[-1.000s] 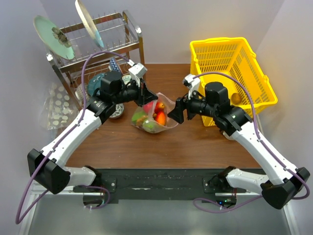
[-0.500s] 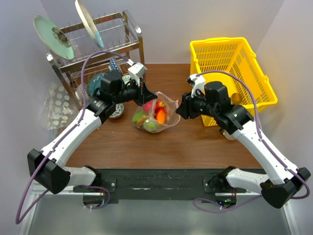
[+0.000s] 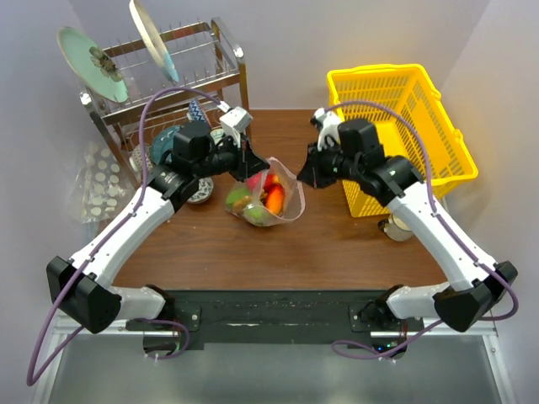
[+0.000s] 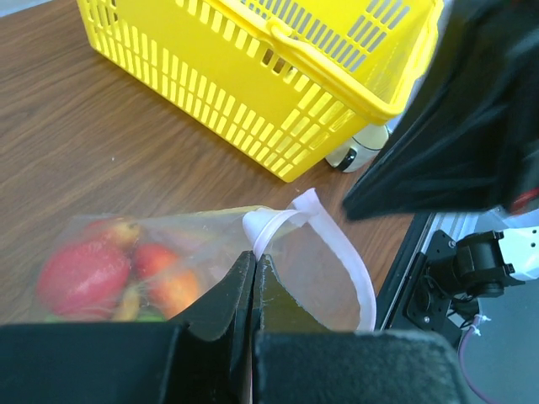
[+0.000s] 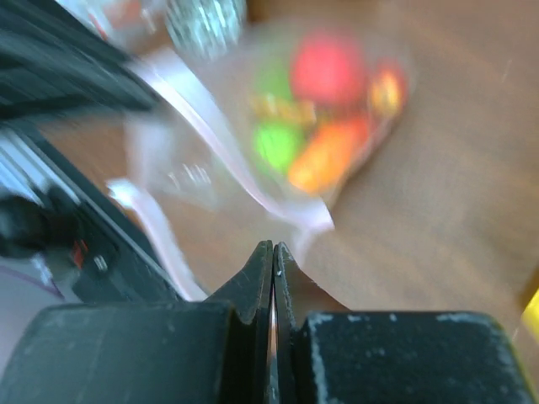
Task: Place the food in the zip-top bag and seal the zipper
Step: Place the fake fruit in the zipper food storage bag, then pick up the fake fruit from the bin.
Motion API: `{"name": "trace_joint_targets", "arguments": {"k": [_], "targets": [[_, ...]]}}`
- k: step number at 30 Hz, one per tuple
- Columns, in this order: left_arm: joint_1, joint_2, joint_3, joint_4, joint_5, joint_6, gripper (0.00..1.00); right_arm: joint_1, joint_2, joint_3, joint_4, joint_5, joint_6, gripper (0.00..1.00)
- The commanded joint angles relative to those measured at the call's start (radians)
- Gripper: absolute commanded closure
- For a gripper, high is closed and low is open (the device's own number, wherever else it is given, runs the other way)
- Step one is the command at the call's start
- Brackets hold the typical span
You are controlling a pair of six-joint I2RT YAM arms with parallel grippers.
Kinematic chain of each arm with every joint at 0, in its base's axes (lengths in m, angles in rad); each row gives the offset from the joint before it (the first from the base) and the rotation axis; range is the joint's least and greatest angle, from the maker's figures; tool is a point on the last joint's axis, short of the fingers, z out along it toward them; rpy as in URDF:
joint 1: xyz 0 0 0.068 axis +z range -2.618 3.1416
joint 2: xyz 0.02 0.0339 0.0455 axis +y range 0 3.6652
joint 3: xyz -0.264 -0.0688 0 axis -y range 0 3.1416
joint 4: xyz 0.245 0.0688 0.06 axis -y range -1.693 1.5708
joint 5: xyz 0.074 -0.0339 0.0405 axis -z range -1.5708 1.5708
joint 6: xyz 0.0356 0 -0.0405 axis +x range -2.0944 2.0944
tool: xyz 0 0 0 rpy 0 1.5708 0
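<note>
Nearest the arm bases, a wide band of bare brown table (image 3: 337, 252) runs from edge to edge, the freest room in the scene. Past it, at mid-table, the zip-top bag (image 3: 289, 192) is held up between the two arms with its mouth standing open. The food (image 3: 268, 195), red, orange and green pieces, sits bunched in its lower left part. The left gripper (image 4: 254, 257) is clamped tight on the pink zipper (image 4: 305, 200) at the left end of the mouth, and the strip loops away from the fingers in an open arc. The right gripper (image 5: 272, 248) has its fingers pressed together at the bag's right edge; that view is blurred, but clear film seems to narrow into the tips. Just right of it the yellow basket (image 3: 383, 72) crowds that arm, with a small white object (image 3: 394, 227) against the basket's near corner. Left of the bag a bowl (image 3: 200, 192) lies under the left arm, and a clear bag of white discs (image 3: 99, 181) lies against the left wall. Farthest back, the dish rack (image 3: 215, 80) holds a green plate (image 3: 88, 55), whose dark centre motif is too small to make out.
</note>
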Motion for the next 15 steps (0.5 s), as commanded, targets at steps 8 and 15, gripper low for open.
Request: {"name": "trace_joint_targets", "arguments": {"k": [8,15], "targets": [[-0.003,-0.031,0.126,-0.087,-0.122,-0.011,1.00,0.002,-0.002,0.167,0.006,0.051,-0.011,0.50],[-0.003,-0.011,0.110,-0.072,-0.102,0.003,1.00,-0.001,-0.121,0.077,0.006,0.368,-0.056,0.19]]}}
